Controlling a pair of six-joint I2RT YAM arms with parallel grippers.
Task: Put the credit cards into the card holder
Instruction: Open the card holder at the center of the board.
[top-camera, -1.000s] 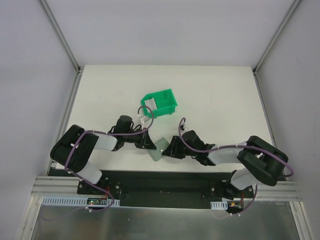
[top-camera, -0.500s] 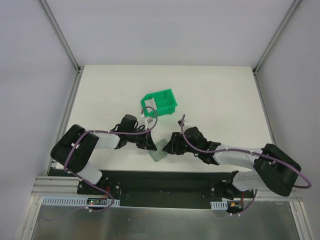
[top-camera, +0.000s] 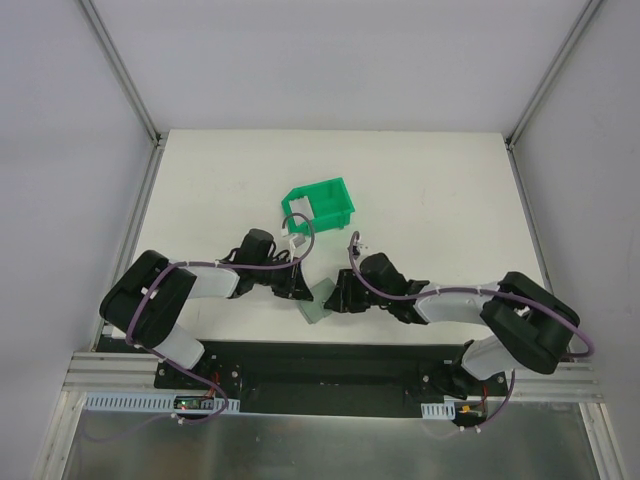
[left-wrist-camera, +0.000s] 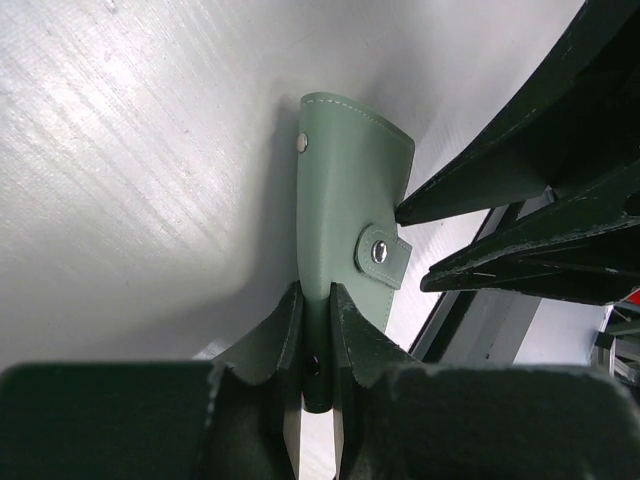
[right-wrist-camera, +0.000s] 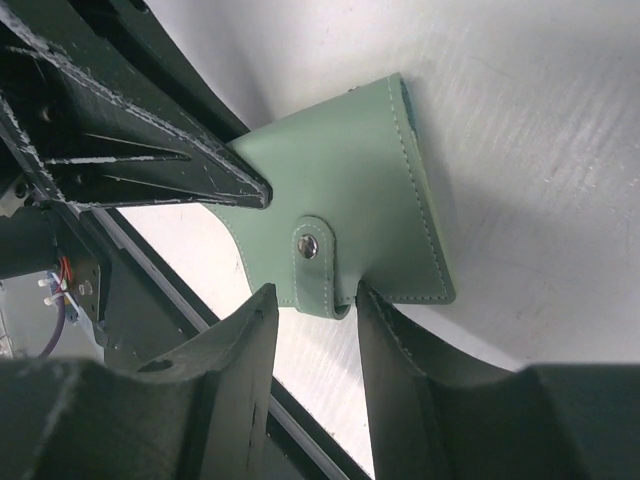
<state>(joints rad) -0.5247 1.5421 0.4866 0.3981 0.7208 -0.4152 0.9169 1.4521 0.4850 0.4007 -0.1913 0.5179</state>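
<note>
The grey-green card holder (top-camera: 318, 300) stands tilted on the table's near edge between both grippers. My left gripper (left-wrist-camera: 317, 325) is shut on one of its edges, and its clasp tab (left-wrist-camera: 382, 252) faces the camera. My right gripper (right-wrist-camera: 315, 310) is open, jaws on either side of the clasp tab (right-wrist-camera: 315, 262) at the holder's lower edge (right-wrist-camera: 340, 180); the right-hand finger touches the tab. In the top view the left gripper (top-camera: 297, 285) is left of the holder and the right gripper (top-camera: 341, 294) is right of it. A pale credit card (top-camera: 299, 208) lies in the green bin.
The bright green plastic bin (top-camera: 325, 205) stands just behind the grippers at mid table. The black mounting rail (top-camera: 320, 360) runs along the near edge right below the holder. Metal frame posts rise at the table's far corners.
The right arm's elbow swung out to the right and came back; its gripper stayed at the holder. The left gripper shifted slightly down and keeps its hold.
</note>
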